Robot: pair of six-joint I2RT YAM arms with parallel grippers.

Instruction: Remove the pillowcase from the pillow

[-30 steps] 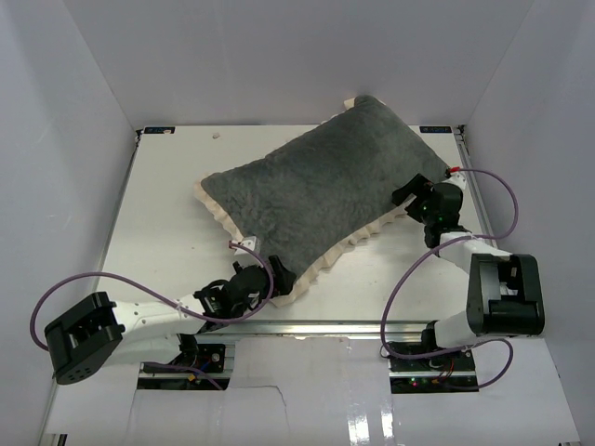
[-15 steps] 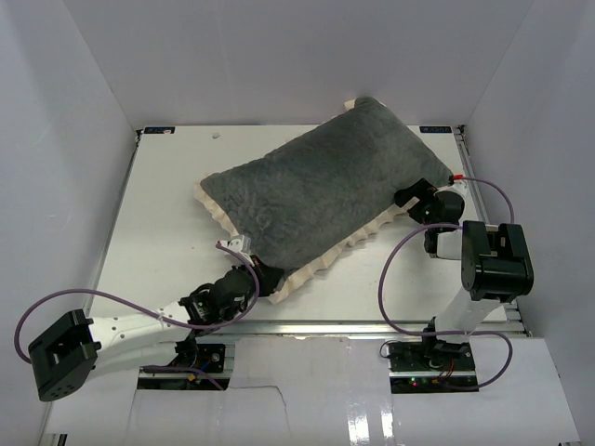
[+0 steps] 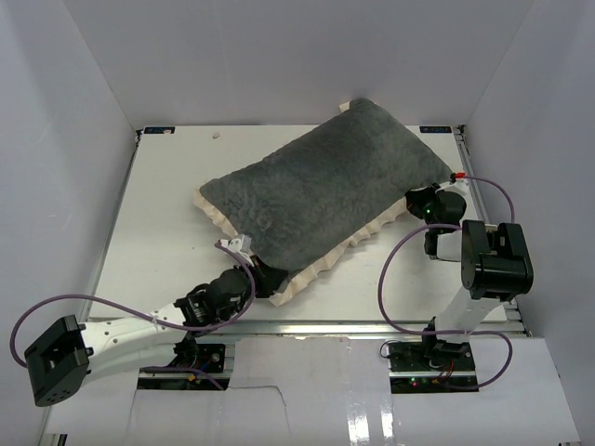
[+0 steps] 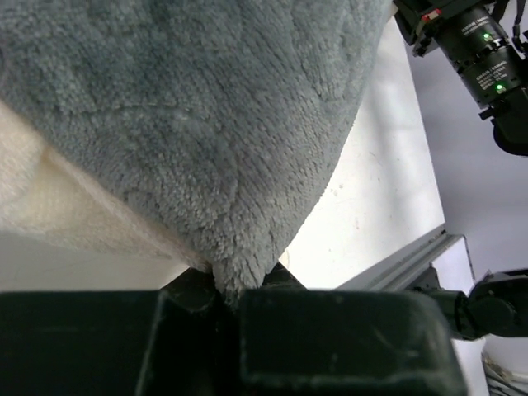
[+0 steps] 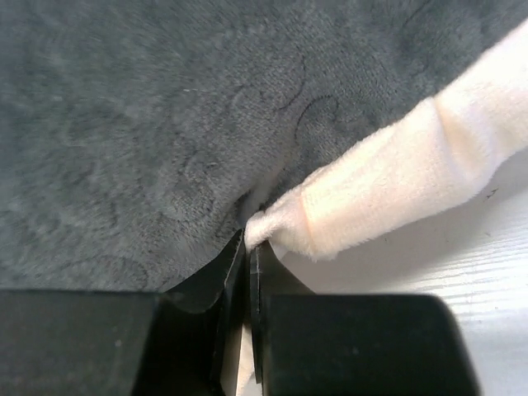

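pillowcase (image 3: 321,190) | laid diagonally on the tabletop (image 3: 158,214), grey plush face up, pillow enclosed (none of it is seen) | left claw (image 4: 235,290) | clamped on the near-left grey corner | right claw (image 5: 247,247) | pinched together on the cream frill (image 5: 388,181) at the right end | judged reason | opposite ends are gripped so the cover can be tensioned and drawn off
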